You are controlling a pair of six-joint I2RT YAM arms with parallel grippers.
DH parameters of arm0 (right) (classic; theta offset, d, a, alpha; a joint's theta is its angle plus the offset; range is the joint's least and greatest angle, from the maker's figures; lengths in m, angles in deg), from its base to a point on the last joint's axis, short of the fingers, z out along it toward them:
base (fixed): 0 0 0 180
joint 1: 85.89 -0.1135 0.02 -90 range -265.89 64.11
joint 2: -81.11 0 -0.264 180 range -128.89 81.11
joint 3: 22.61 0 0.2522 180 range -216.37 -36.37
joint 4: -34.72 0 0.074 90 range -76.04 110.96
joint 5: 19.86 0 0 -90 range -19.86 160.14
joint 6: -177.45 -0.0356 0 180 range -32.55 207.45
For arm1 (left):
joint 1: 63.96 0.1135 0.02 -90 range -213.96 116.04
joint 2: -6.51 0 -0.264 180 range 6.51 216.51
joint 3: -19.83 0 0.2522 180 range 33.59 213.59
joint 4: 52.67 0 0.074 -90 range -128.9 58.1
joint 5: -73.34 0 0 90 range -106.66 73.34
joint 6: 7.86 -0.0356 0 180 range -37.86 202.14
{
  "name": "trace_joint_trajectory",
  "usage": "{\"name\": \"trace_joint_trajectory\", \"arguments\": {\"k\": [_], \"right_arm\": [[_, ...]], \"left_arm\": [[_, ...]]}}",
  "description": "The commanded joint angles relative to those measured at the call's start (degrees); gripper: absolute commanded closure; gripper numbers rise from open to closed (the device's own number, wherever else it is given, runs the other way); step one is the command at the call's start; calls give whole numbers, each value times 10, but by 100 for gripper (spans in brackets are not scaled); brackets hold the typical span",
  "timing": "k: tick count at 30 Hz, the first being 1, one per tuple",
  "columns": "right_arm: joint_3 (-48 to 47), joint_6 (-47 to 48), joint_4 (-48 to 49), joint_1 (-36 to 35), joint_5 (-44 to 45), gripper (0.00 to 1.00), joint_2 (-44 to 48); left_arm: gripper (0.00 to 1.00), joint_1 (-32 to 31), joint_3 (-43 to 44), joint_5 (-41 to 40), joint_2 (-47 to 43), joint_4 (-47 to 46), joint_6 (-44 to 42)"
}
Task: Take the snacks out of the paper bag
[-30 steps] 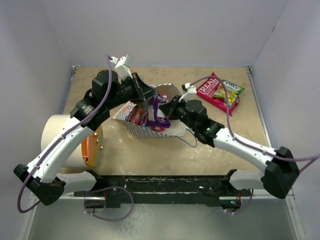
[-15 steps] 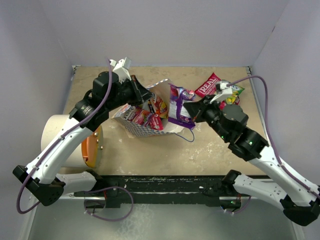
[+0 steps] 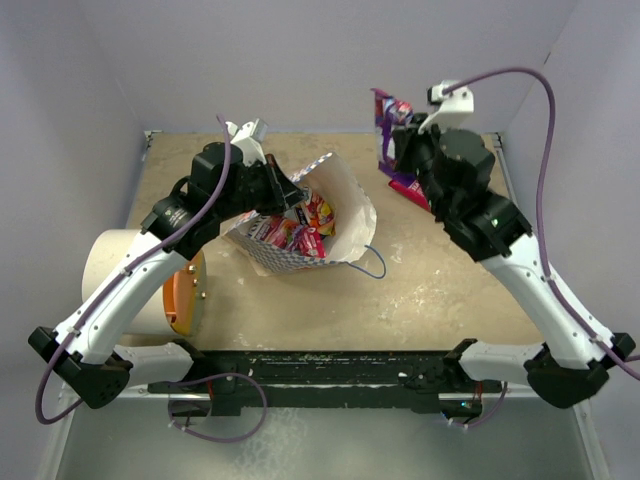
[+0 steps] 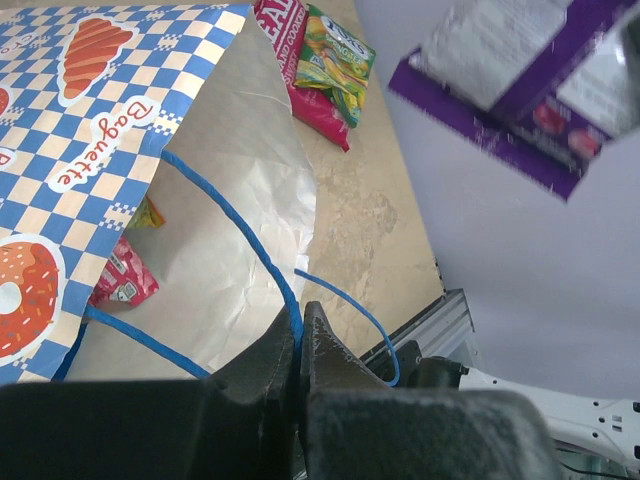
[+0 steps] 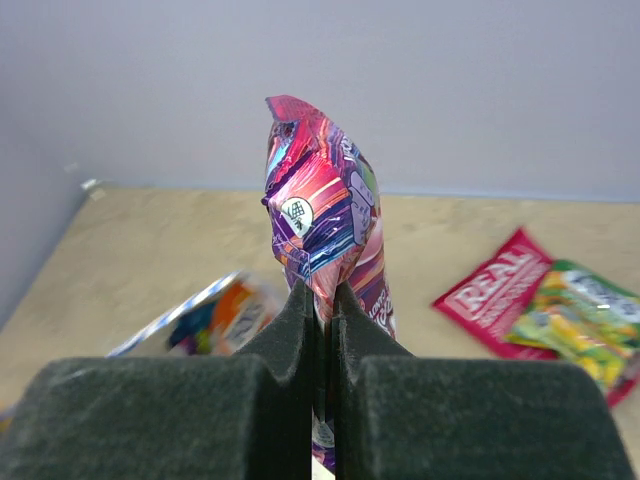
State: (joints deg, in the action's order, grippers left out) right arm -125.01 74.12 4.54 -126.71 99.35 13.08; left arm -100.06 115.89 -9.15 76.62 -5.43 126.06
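1. The right gripper has swung up and off to the far right. Its jaws are pinched tight on the purple-pink packet, which a second ago sat in the bag's mouth.
2. The left gripper stays clamped on the blue cord handle of the paper bag, propping it open mid-table.
3. So one more snack looks to be out. Other packets remain inside, and a red packet lies on the table at far right.
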Motion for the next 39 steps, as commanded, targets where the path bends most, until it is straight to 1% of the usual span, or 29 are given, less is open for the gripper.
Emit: {"name": "trace_joint_trajectory", "arguments": {"k": [1, 5, 9, 11, 14, 16, 18, 23, 28, 35, 39], "right_arm": [[-76, -1, 6, 122, -14, 100, -61], [-73, -110, 5, 261, -141, 100, -108], [-49, -215, 43, 364, -271, 100, -162], [-41, -261, 80, 404, -355, 100, -201], [-48, -312, 108, 457, -466, 100, -276], [-61, -337, 112, 483, -523, 100, -325], [-63, -352, 121, 504, -559, 100, -360], [-23, -372, 141, 536, -572, 100, -379], [21, -377, 155, 554, -586, 100, -396], [26, -380, 181, 557, -589, 100, -429], [34, -385, 188, 557, -564, 100, -442]], "left_arm": [[100, -4, 7, 16, -5, -28, -7], [100, -4, 11, 14, -5, -30, -28], [100, -4, 16, 16, -3, -27, -44], [100, -3, 21, 22, 2, -25, -51], [100, -3, 30, 34, 12, -20, -62], [100, -4, 35, 43, 19, -19, -66], [100, -4, 41, 48, 25, -17, -72], [100, -4, 64, 44, 38, 1, -94], [100, -2, 71, 40, 45, 4, -103], [100, -3, 80, 47, 55, 6, -105], [100, -3, 80, 49, 55, 8, -101]]}}
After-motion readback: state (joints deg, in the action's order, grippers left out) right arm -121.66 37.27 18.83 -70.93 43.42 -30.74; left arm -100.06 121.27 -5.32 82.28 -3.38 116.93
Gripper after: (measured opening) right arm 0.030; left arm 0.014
